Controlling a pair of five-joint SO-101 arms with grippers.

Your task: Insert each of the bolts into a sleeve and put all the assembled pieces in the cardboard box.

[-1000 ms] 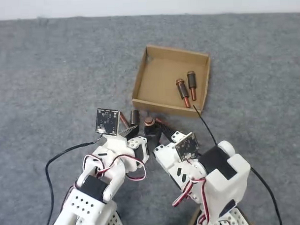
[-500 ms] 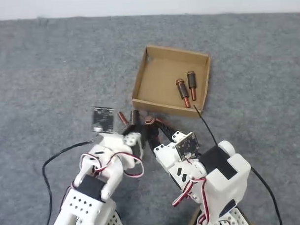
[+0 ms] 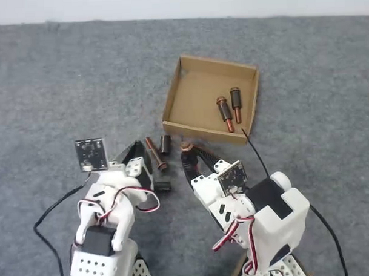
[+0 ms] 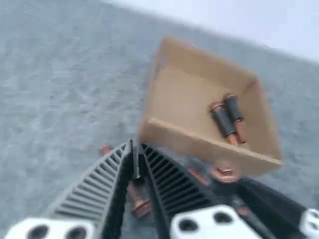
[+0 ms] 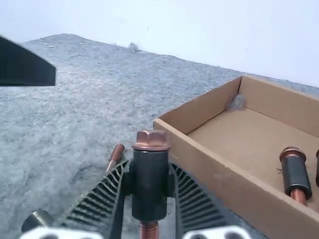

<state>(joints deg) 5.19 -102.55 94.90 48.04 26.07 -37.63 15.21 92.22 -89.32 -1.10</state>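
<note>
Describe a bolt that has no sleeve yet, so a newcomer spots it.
Start at the cardboard box. On the carpet off its near-left corner lies a bare bolt, beside a short black sleeve. It is a thin all-copper rod, uncovered.

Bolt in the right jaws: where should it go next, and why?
Probably lift it over the cardboard box and drop it in. The bolt sits in its sleeve, the right jaws hold it beside the box, and two finished pieces lie inside.
</note>
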